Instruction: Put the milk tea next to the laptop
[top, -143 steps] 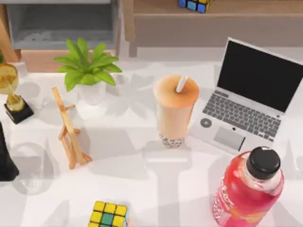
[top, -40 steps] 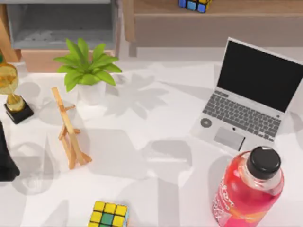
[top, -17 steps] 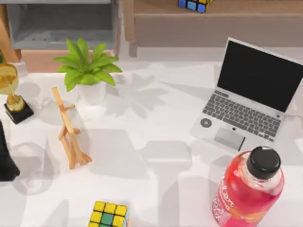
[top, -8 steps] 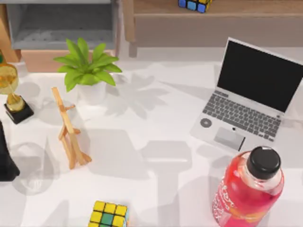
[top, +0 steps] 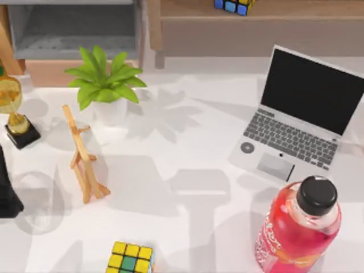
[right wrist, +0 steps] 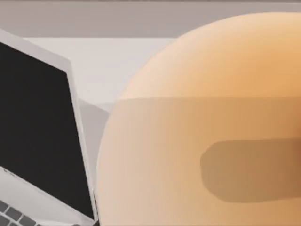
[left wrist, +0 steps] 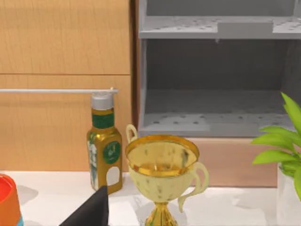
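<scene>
The milk tea [right wrist: 207,122] looms peach-orange and very close in the right wrist view, with a darker rounded patch across its lower part. Behind it in that view stands the laptop [right wrist: 42,141], black screen upright. In the top view the silver-white laptop [top: 296,119] lies open at the table's right, with grey keyboard, trackpad and a round dark sticker on its palm rest. The table to the left of the laptop is bare white, crossed by soft shadows.
A pink-red bottle [top: 298,230] with a black cap stands in front of the laptop. A potted plant [top: 105,79], a wooden stand [top: 84,156], a puzzle cube [top: 132,257], a gold trophy [top: 14,114] and a black shape [top: 7,190] occupy the left.
The milk tea stood on the table left of the laptop 8.6 s ago and has been gone from the top view since. Lately only shadows near the laptop's front shift.
</scene>
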Robot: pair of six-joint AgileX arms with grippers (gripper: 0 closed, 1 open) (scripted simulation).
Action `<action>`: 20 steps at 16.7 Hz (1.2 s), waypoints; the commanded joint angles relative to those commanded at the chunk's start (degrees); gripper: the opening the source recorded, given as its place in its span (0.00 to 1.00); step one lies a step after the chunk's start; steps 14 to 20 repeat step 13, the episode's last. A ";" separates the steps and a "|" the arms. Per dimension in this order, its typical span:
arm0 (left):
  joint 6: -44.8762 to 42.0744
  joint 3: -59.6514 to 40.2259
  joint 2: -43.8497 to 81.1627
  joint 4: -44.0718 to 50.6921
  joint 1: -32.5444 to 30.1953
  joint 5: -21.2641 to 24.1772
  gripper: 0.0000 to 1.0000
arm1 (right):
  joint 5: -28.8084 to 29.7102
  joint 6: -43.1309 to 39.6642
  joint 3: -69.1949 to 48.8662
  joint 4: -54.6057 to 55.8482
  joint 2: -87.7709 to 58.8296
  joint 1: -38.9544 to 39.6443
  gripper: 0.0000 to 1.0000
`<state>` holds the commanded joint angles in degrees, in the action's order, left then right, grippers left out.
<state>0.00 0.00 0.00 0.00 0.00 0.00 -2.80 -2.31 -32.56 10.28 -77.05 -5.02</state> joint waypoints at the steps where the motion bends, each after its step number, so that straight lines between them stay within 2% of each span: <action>1: 0.00 0.00 0.00 0.00 0.00 0.00 1.00 | 0.00 0.00 0.00 0.00 0.00 0.00 0.53; 7: 0.00 0.00 0.00 0.00 0.00 0.00 1.00 | 0.00 0.00 0.00 0.00 0.00 0.00 0.98; 20: 0.00 0.00 0.00 0.00 0.00 0.00 1.00 | 0.00 0.00 0.00 0.00 0.00 0.00 1.00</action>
